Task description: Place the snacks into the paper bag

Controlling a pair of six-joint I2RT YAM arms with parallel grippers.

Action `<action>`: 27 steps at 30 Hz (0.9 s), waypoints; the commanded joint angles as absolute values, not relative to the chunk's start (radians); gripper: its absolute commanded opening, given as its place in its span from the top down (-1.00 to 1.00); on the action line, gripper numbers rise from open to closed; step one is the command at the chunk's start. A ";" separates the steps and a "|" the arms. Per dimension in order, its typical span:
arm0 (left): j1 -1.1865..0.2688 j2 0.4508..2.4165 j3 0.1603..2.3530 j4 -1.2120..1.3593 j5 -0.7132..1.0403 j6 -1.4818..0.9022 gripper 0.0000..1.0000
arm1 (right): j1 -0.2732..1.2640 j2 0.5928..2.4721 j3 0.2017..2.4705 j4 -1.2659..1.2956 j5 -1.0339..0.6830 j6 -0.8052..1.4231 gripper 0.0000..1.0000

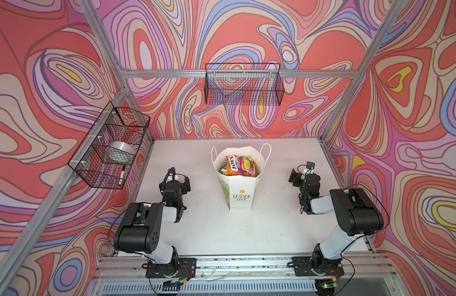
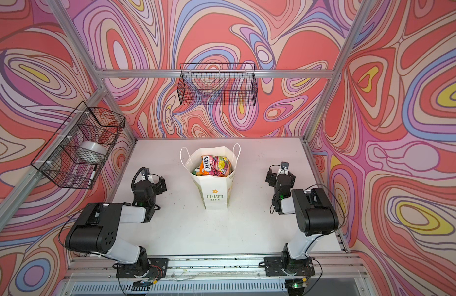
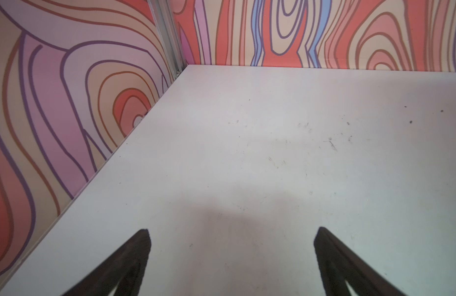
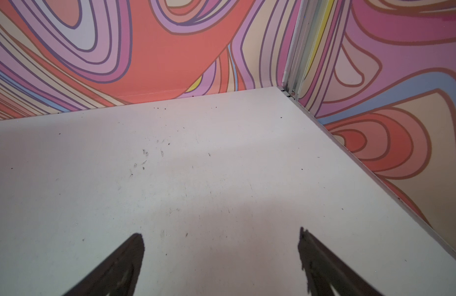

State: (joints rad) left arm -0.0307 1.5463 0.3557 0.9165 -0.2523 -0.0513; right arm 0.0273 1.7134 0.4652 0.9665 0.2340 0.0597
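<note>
As far as I can see, the job looks done, or very close to done. The paper bag (image 1: pixel 238 197) stands upright in the middle of the white table (image 1: pixel 209 230), between my two arms, and its top is wide open. The snacks (image 1: pixel 241 165) are inside it, piled up almost to the rim. An orange packet sits on top, with a pink one and a bit of green beside it. I cannot count how many lie under those, because the top ones hide them.

In both top views I find no packet lying on the table. The back wire basket (image 1: pixel 243 89) looks empty. The side wire basket (image 1: pixel 93 176) holds a pale roll (image 1: pixel 122 150) and a pen (image 1: pixel 122 175), not snacks.

My left gripper (image 3: pixel 232 234) is spread wide and has nothing in it. Only bare table shows between its two dark fingers. My right gripper (image 4: pixel 221 234) is the same: spread wide, holding nothing, with bare table in front of it. Both are well apart from the bag, one on each side.

So I think nothing is left to pick up. If a packet is hiding somewhere I cannot see, putting it in would be the only thing left to do.
</note>
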 commanded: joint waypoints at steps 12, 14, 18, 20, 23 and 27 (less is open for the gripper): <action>-0.031 1.542 0.358 0.925 -0.187 -0.046 -1.00 | 0.025 1.722 0.454 0.990 0.222 0.052 -0.97; -0.031 1.544 0.359 0.923 -0.187 -0.046 -1.00 | 0.025 1.720 0.455 0.990 0.221 0.052 -0.97; -0.031 1.543 0.361 0.923 -0.187 -0.046 -1.00 | 0.025 1.722 0.454 0.990 0.221 0.052 -0.97; -0.031 1.543 0.361 0.920 -0.187 -0.048 -1.00 | 0.025 1.721 0.455 0.989 0.222 0.052 -0.97; -0.031 1.547 0.369 0.908 -0.183 -0.047 -1.00 | 0.026 1.721 0.454 0.989 0.222 0.052 -0.97; -0.029 1.546 0.366 0.912 -0.154 -0.034 -1.00 | 0.025 1.721 0.454 0.989 0.222 0.051 -0.97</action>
